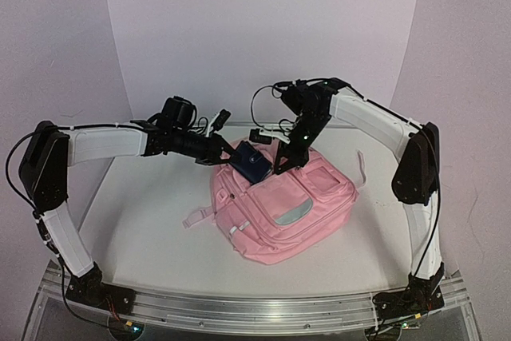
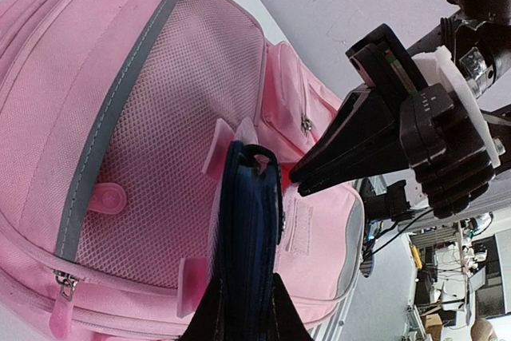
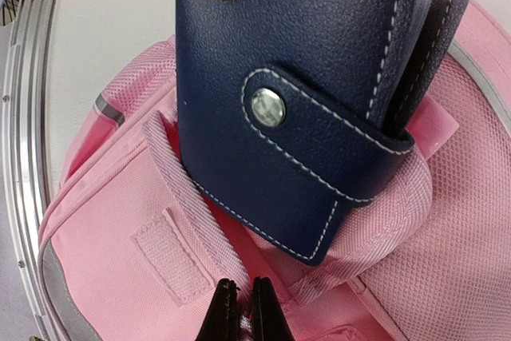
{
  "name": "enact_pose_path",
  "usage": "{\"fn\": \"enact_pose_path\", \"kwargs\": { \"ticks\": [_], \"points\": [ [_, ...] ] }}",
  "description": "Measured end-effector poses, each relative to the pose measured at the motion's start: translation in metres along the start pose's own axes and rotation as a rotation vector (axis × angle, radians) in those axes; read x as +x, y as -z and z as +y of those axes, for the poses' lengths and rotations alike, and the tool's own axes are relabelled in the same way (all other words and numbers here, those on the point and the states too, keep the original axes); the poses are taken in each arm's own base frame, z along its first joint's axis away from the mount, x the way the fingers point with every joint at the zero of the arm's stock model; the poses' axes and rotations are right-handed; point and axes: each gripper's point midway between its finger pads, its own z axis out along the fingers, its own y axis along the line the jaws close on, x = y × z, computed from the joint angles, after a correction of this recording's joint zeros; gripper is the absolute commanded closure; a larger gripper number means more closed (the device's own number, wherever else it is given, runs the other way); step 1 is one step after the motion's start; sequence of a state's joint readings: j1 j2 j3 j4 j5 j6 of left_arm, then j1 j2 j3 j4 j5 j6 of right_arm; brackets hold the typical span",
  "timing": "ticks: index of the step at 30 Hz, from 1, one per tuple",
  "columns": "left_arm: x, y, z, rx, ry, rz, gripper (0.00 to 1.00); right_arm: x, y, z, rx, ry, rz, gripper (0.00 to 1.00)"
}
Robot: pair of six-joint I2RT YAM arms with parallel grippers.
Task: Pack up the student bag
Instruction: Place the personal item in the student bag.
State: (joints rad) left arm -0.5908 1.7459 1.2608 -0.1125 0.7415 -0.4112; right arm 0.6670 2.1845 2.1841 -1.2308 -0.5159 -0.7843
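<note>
Left gripper holds navy wallet partly inside student bag.

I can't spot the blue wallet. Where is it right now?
In the top view, the blue wallet is held by the left gripper, dipping into a pocket at the far end of the student bag, beside the right gripper.

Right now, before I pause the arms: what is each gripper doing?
The left gripper is closed, holding the navy case.
The right gripper is closed, pinching the pocket rim of the student bag.
</note>
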Motion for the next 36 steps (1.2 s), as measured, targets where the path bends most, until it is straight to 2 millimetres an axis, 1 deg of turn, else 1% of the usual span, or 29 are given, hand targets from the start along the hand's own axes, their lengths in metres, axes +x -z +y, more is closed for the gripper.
{"fn": "enact_pose_path", "kwargs": {
  "ticks": [11, 20, 24, 27, 32, 35, 36],
  "points": [
    [-0.001, -0.009, 0.006, 0.088, 0.041, 0.020, 1.00, -0.001, 0.006, -0.002, -0.043, -0.071, -0.055, 1.00],
    [0.001, -0.010, 0.004, 0.101, 0.040, 0.034, 1.00, -0.003, 0.010, -0.001, -0.063, -0.108, -0.093, 1.00],
    [0.001, -0.017, 0.000, 0.161, 0.032, 0.074, 1.00, 0.000, 0.011, 0.002, -0.067, -0.118, -0.094, 1.00],
    [0.005, -0.020, -0.003, 0.212, 0.019, 0.102, 1.00, 0.004, 0.013, 0.005, -0.071, -0.125, -0.088, 1.00],
    [0.014, -0.018, -0.012, 0.262, -0.017, 0.139, 1.00, 0.007, 0.014, 0.010, -0.076, -0.127, -0.084, 1.00],
    [0.029, -0.019, -0.019, 0.295, -0.007, 0.196, 1.00, 0.005, 0.016, 0.010, -0.069, -0.121, -0.094, 1.00],
    [0.032, -0.020, -0.021, 0.306, -0.008, 0.204, 1.00, 0.005, 0.017, 0.010, -0.070, -0.121, -0.094, 1.00]
  ]
}}
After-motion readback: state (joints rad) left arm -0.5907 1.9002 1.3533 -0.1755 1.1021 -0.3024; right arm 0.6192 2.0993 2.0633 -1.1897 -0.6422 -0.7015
